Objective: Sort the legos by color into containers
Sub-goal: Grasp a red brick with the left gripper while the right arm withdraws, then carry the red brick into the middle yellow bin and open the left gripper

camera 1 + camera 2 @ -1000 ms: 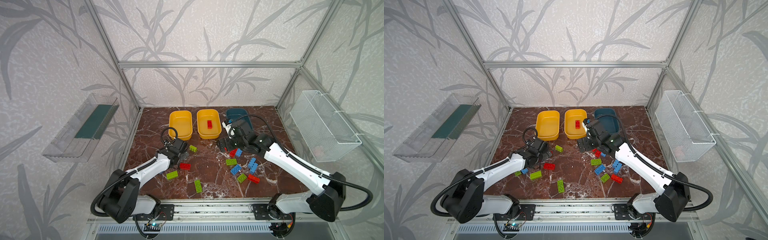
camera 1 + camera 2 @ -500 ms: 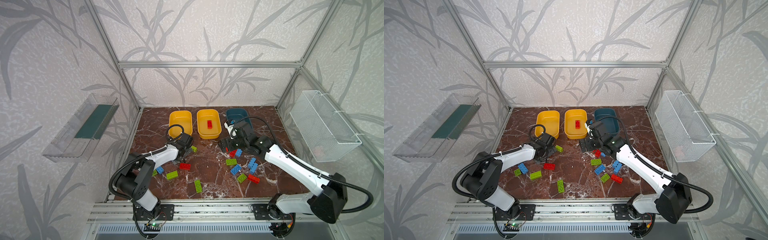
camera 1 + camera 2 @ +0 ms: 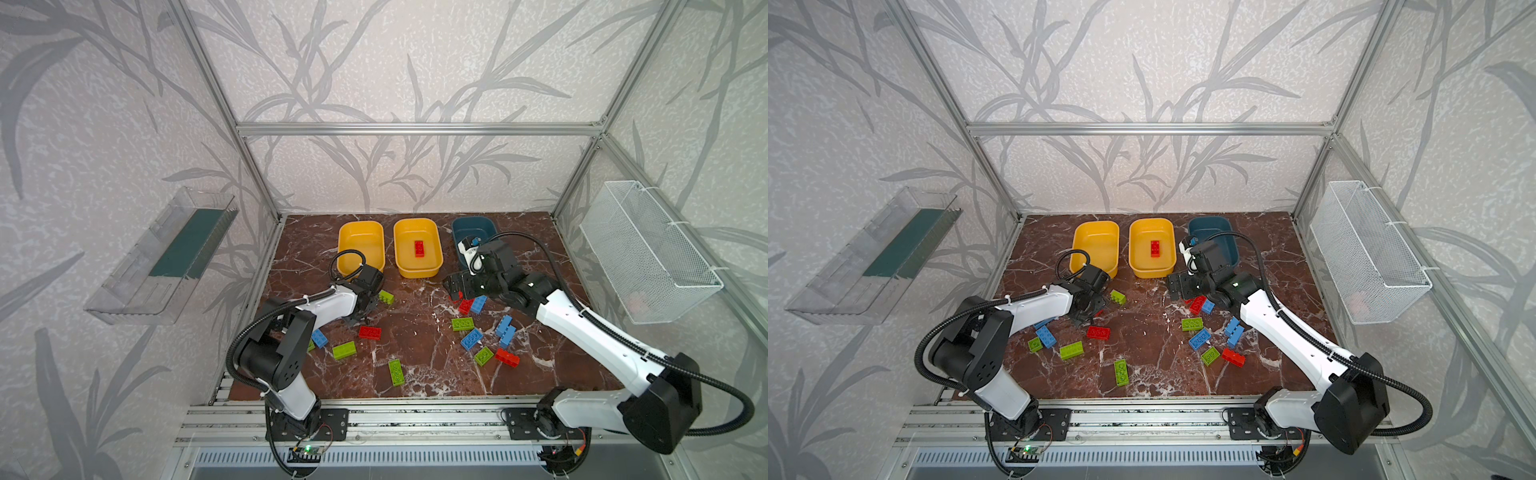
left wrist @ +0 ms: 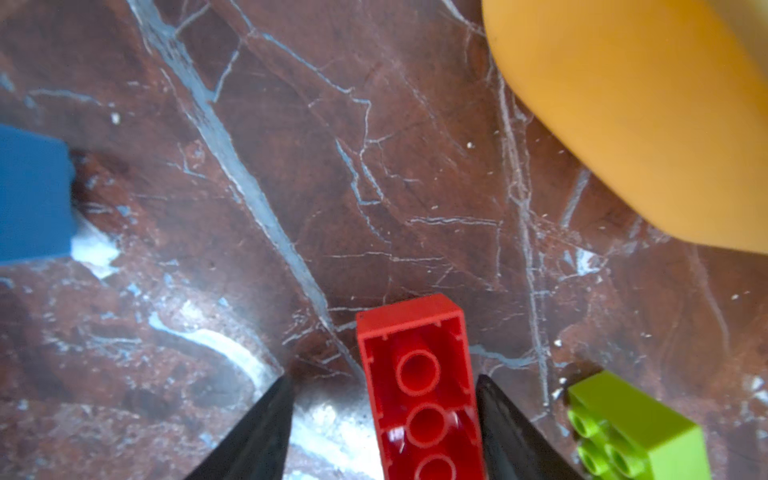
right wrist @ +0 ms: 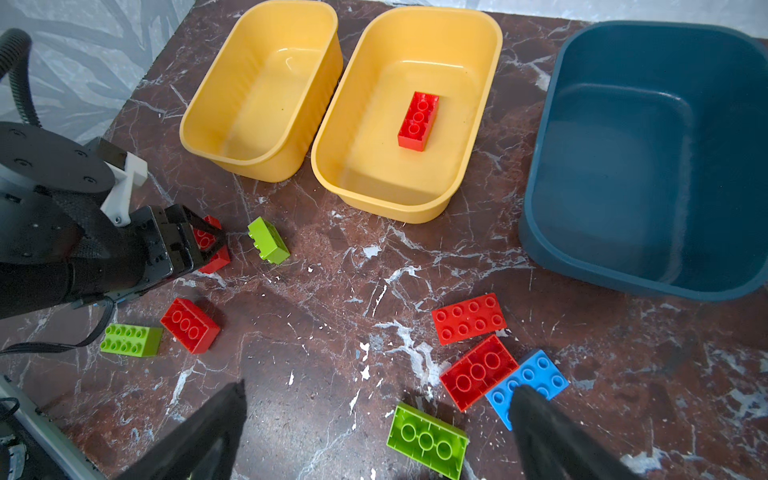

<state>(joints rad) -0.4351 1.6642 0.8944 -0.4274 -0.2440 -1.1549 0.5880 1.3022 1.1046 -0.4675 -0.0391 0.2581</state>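
My left gripper [image 4: 382, 378] is open low over the marble, just in front of the left yellow container [image 3: 360, 226]. An upside-down red lego [image 4: 419, 399] lies between its fingers: one finger touches the lego's side and a gap remains at the other. A lime lego [image 3: 386, 296] lies right beside it. My right gripper [image 5: 380, 386] hangs wide open and holds nothing, above a red lego [image 5: 478, 372], a blue lego [image 5: 536, 376] and a lime lego [image 5: 428, 440]. The middle yellow container [image 3: 415, 222] holds one red lego [image 3: 419, 248]. The teal container [image 5: 648, 37] shows nothing inside.
Several more red, lime and blue legos are scattered over the front half of the marble, among them a red lego [image 3: 369, 332] and a lime lego [image 3: 396, 372]. A clear tray [image 3: 166, 257] hangs on the left wall, a wire basket [image 3: 648, 253] on the right.
My left arm has swung in and its jaws have narrowed around the upside-down red lego. The right arm has barely moved and stays wide open.
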